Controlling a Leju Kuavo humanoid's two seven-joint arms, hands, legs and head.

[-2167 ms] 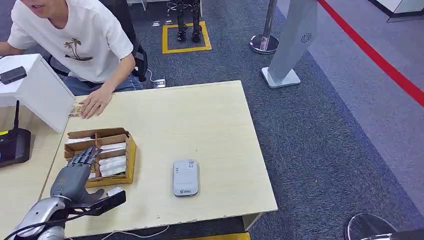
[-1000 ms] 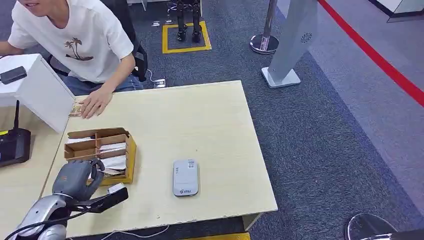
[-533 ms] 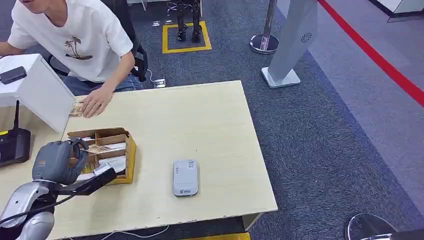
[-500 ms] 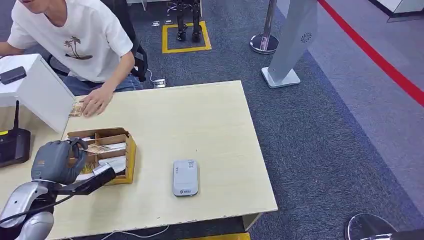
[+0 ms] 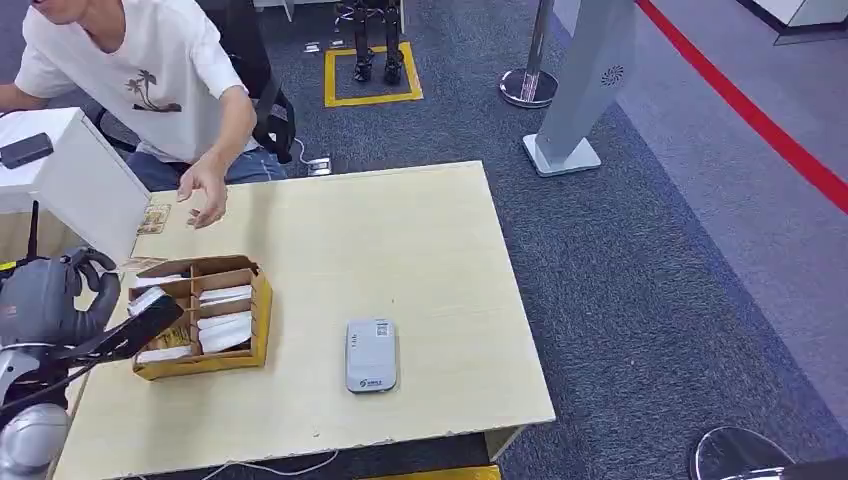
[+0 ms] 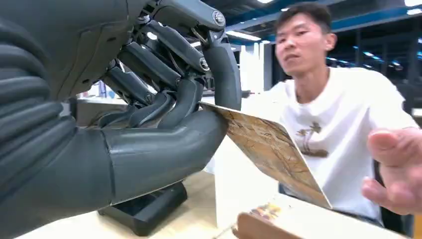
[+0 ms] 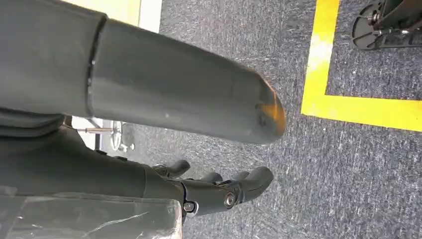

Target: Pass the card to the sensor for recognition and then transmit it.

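The left hand (image 6: 149,124) pinches a card (image 6: 271,152) between the thick thumb and the curled darker fingers (image 6: 189,94); the card, printed with a brown-gold pattern, juts outward from the grip. In the head view the left hand (image 5: 50,290) is raised at the table's left edge, beside a white box (image 5: 80,180), with the card's edge (image 5: 140,263) just visible past the fingertips. The right hand (image 7: 164,99) hangs over grey carpet marked with yellow tape (image 7: 348,107); its fingers are slightly apart and it holds nothing.

On the pale wooden table (image 5: 420,260) a brown cardboard tray (image 5: 258,310) with compartments holds stacks of white cards. The grey sensor (image 5: 371,354) lies flat to the right of the tray, well apart from it, and bears a small label and a logo too small to read. A second patterned card (image 5: 153,219) lies on the table near the white box.

A person in a white T-shirt (image 5: 150,70) printed with palm trees sits across the table's far left corner, one hand (image 5: 203,190) held open above the tabletop near the second card. In the left wrist view that person's hand (image 6: 395,169) is close to the held card, not touching it. A black device with an antenna (image 5: 28,285) stands on the adjoining desk.
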